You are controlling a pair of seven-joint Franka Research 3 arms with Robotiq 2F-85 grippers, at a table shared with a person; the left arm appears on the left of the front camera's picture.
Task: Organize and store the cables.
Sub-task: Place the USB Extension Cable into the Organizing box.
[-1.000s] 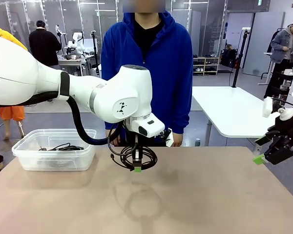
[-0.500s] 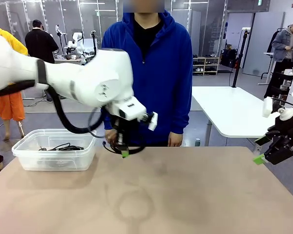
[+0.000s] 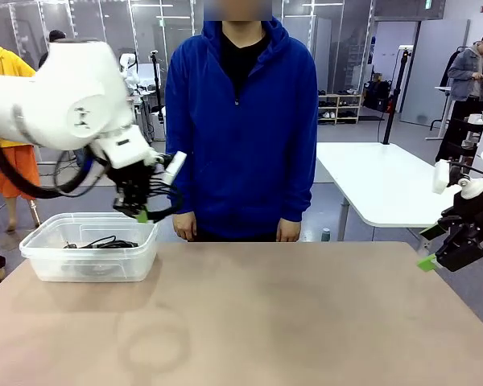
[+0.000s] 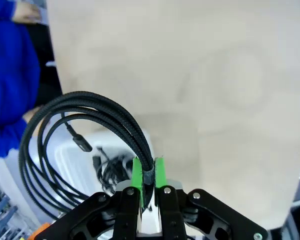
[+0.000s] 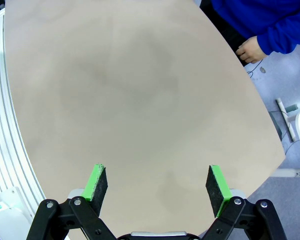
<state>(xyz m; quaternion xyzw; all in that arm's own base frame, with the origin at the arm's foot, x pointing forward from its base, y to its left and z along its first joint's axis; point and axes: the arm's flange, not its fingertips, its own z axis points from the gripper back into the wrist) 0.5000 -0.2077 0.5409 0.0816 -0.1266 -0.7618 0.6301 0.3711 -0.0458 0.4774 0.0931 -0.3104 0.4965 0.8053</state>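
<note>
Since a second ago the left arm has swung from mid-surface to the far left, carrying its cable along. From the front, the left gripper (image 3: 142, 214) hangs above the right end of a clear bin (image 3: 88, 245), clamped on a coiled black cable (image 3: 163, 211) that loops out to its right. More cables (image 3: 103, 243) lie inside the bin, which sits at the far left of the surface (image 3: 249, 322). A person (image 3: 241, 121) in blue stands at the far side. The right gripper (image 3: 428, 259) hovers off the right edge.

Left wrist: the green pads (image 4: 160, 172) pinch the cable (image 4: 85, 125) tight; its loops hang left, over the bin (image 4: 70, 160) with cables (image 4: 107, 167) in it.

Right wrist: the right gripper (image 5: 157, 187) is spread wide, holding nothing, over the bare surface (image 5: 135, 100); the person's hand (image 5: 251, 50) shows at the far right.
</note>
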